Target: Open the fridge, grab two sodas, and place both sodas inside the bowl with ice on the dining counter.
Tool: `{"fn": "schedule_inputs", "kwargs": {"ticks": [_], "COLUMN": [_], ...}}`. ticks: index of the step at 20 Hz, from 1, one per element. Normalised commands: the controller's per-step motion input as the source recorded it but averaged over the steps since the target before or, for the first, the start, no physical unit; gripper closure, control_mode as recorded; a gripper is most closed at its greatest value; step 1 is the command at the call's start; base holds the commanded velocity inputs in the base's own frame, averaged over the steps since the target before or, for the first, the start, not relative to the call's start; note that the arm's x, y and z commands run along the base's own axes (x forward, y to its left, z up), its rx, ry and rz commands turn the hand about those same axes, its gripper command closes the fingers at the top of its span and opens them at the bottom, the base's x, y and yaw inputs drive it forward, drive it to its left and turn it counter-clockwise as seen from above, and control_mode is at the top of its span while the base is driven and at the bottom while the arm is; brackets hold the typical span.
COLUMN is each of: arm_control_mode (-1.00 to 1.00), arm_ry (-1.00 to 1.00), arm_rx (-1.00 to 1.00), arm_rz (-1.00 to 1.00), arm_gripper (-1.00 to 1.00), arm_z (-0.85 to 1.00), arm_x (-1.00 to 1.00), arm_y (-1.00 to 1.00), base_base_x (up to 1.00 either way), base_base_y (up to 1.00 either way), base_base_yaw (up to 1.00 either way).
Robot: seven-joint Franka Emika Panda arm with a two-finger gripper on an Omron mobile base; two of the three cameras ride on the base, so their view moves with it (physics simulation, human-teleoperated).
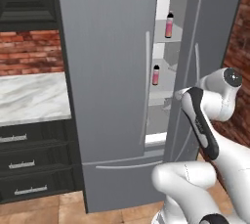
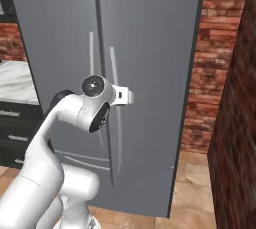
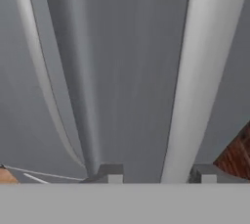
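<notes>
The grey fridge (image 1: 107, 71) has its left door shut and its right door (image 1: 210, 32) swung partly out. Through the gap, two pink sodas stand upright on pale shelves, one higher (image 1: 169, 26) and one lower (image 1: 156, 75). My gripper (image 1: 177, 95) is at the right door's long handle (image 2: 114, 73), about halfway up (image 2: 127, 95). In the hand view the gripper (image 3: 158, 174) has the pale handle (image 3: 185, 81) running between its fingertips. The handle lies against the right finger (image 3: 205, 173), with a gap to the left one. The bowl and the dining counter are out of view.
Dark drawer cabinets (image 1: 29, 162) under a marble top (image 1: 31, 96) stand left of the fridge, with brick wall behind. The fridge's bottom drawer (image 1: 122, 181) is shut. A dark panel (image 2: 235, 123) rises close on the right.
</notes>
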Motion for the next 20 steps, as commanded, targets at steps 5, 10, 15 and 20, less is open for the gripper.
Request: {"fn": "schedule_inputs", "kwargs": {"ticks": [5,10,15,20], "arm_control_mode": [-1.00,-1.00,-1.00,-1.00], "arm_ry": [0.01,0.00,-0.08,-0.09], "arm_rx": [-0.04,-0.07,-0.09,-0.12], "arm_rz": [0.01,0.00,0.00,0.00], "arm_gripper": [-1.00,-1.00,-1.00,-1.00], "arm_z": [0.33,0.51,0.84,0.96], "arm_x": [-0.80,-0.74,-0.65,-0.46], "arm_y": [-0.07,0.01,0.11,0.42], "base_base_x": [0.00,0.00,0.00,0.00], "base_base_y": [0.00,0.00,0.00,0.00], "base_base_yaw": [0.00,0.00,0.00,0.00]}}
